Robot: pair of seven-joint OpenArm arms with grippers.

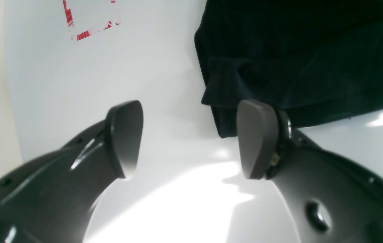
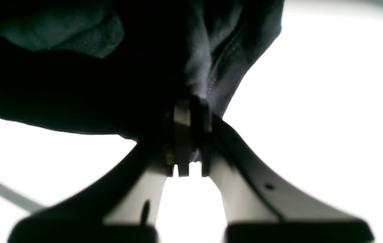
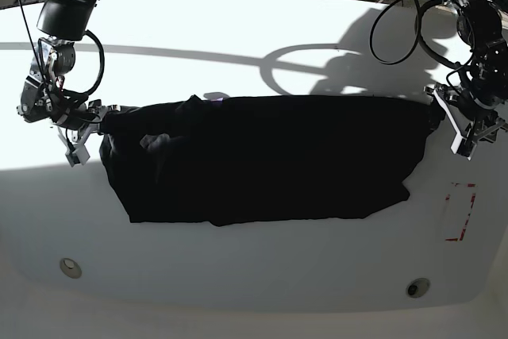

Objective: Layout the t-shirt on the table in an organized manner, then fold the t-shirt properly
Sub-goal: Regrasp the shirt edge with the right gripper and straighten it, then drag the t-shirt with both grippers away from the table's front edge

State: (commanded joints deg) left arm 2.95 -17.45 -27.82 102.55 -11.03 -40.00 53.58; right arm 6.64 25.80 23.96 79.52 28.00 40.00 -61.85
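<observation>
1. One large black soft-cloth t-shirt [image 3: 262,160] lies spread across the middle of the wide white smooth-topped table [image 3: 254,45], long axis running side to side in the base view. It is wrinkled, with a bunched lump near one end; a tiny purplish speck shows at its far edge, too small to identify.
2. Right hand [image 2: 186,135]: its fingers are pressed together on a fold of the black cloth, which bunches over them in the right wrist view. In the base view this hand sits at the shirt's end on that view's left.
3. Left hand [image 1: 189,138]: its fingers stand wide apart and hold nothing. One pad [image 1: 257,138] sits just beside the shirt's corner, and whether it touches cannot be told; the other [image 1: 125,136] is over bare table.
4. Step in hand, as a judgement: laying out, not yet folding. The left hand needs a corner grip to match the right.
5. To do it well: bring both pads around the hem corner and take only the edge layers, not a deep bunch. Then draw the two ends apart evenly, low over the table, so the lump flattens and the shirt stays centred.
6. Other fixtures: a small red dashed rectangle mark [image 3: 460,212] lies near the left hand, clear of the cloth. Two round metal discs [image 3: 417,287] are set along the near edge.
7. Brands, labels, writing: none legible in any view.
</observation>
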